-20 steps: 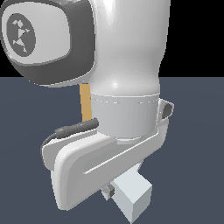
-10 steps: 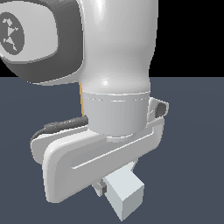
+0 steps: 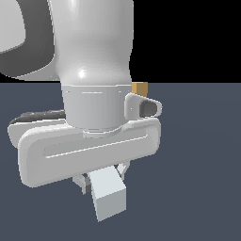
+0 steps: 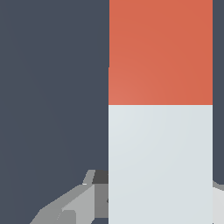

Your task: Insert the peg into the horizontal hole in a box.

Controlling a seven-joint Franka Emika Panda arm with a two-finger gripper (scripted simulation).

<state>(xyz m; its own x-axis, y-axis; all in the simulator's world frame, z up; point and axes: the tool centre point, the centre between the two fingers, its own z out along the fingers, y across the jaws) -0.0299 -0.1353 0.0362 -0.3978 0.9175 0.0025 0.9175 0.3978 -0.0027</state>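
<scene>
My gripper (image 3: 101, 178) is shut on the peg (image 3: 109, 194), whose pale grey-white end points towards the exterior camera below the white hand. In the wrist view the peg (image 4: 160, 113) fills most of the frame's right half, with its red-orange end farther from the gripper (image 4: 160, 210) and the pale part running between the fingers (image 4: 74, 205). Only a small tan corner of the box (image 3: 140, 88) shows in the exterior view, behind the arm on the exterior view's right. The hole is hidden.
The arm's white wrist and hand (image 3: 89, 146) fill most of the exterior view and hide what is behind them. The dark blue-grey floor (image 3: 202, 164) stretches around it.
The arm has shifted toward the exterior view's left and looks slightly smaller. The tan box showed left of the wrist before; now only a corner shows at the wrist's right. The peg stays gripped.
</scene>
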